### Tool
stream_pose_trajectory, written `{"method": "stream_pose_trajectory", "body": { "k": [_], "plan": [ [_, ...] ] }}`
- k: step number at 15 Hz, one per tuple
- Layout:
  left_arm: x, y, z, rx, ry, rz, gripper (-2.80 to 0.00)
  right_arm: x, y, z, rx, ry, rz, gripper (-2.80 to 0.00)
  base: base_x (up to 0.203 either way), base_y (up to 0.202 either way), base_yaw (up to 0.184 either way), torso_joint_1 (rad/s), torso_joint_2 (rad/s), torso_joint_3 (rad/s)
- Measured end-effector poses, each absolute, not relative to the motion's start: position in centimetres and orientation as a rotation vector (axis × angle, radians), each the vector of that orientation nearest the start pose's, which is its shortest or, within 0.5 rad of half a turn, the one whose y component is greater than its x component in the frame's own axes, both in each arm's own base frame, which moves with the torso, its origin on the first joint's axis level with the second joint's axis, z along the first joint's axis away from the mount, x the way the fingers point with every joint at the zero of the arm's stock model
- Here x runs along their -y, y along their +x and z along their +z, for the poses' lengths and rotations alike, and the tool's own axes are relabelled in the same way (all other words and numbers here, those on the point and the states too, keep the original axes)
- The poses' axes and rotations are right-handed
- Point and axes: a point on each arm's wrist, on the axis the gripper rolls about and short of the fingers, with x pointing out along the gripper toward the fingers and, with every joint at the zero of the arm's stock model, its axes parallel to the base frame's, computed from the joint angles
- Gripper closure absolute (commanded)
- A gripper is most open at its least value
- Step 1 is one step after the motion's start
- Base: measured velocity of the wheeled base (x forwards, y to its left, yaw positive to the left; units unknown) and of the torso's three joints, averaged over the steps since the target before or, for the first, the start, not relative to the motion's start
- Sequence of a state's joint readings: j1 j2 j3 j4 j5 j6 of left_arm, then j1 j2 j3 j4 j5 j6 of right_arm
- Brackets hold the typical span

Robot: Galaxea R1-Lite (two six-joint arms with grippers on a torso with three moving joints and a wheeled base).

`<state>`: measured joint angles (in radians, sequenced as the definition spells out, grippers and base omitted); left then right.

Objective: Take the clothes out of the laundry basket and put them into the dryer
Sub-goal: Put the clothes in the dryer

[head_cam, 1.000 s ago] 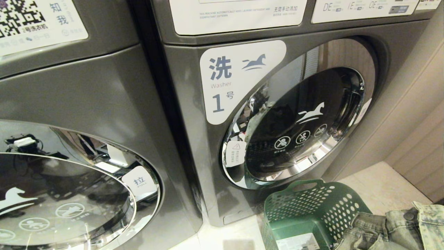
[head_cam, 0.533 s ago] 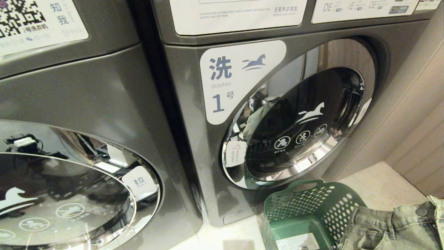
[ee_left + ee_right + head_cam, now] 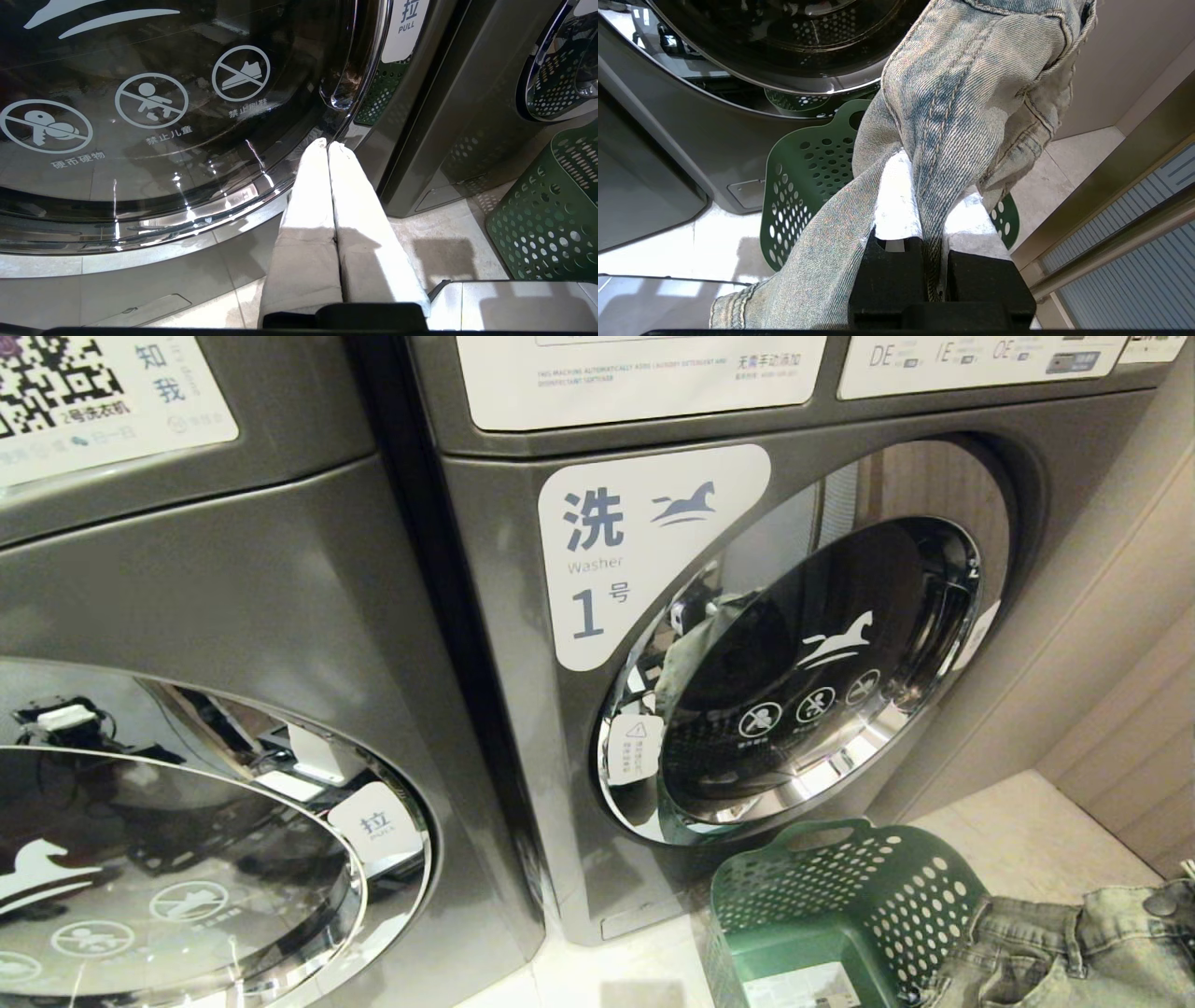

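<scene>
A pair of faded denim jeans [image 3: 1074, 947] hangs over the floor at the lower right, just right of the green perforated laundry basket [image 3: 840, 905]. My right gripper [image 3: 927, 182] is shut on a fold of the jeans [image 3: 971, 84], which drape over its white fingers [image 3: 896, 200] above the basket [image 3: 803, 186]. The grey machine marked 1 is a washer; its round glass door [image 3: 812, 672] looks shut. My left gripper [image 3: 327, 143] is shut on nothing, low in front of the neighbouring machine's door.
A second grey machine [image 3: 187, 663] with a round door and a pull tab [image 3: 378, 821] stands to the left. A beige wall [image 3: 1102, 644] closes the right side. Pale floor tiles [image 3: 1018, 840] lie beside the basket.
The jeans have shifted a little to the right and lower at the bottom right of the head view. The left arm, basket and machines have not moved.
</scene>
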<state>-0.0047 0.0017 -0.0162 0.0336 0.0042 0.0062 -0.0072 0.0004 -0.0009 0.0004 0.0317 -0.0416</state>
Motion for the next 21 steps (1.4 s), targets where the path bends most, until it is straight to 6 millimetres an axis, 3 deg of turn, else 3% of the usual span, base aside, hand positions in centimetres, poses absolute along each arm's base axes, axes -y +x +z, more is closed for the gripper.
{"method": "stream_pose_trajectory", "body": {
  "k": [12, 21],
  "plan": [
    [-0.01, -2.27, 7.47, -0.011, 0.07, -0.007, 0.0, -0.09, -2.3, 7.6, 0.004, -0.041, 0.023, 0.0, 0.0, 0.004, -0.001, 0.001, 0.0, 0.0],
    [-0.01, -2.27, 7.47, -0.01, 0.07, -0.007, 0.0, -0.09, -2.3, 7.58, 0.003, -0.041, 0.024, 0.0, 0.0, 0.149, -0.002, 0.001, 0.0, 0.001]
  ]
}}
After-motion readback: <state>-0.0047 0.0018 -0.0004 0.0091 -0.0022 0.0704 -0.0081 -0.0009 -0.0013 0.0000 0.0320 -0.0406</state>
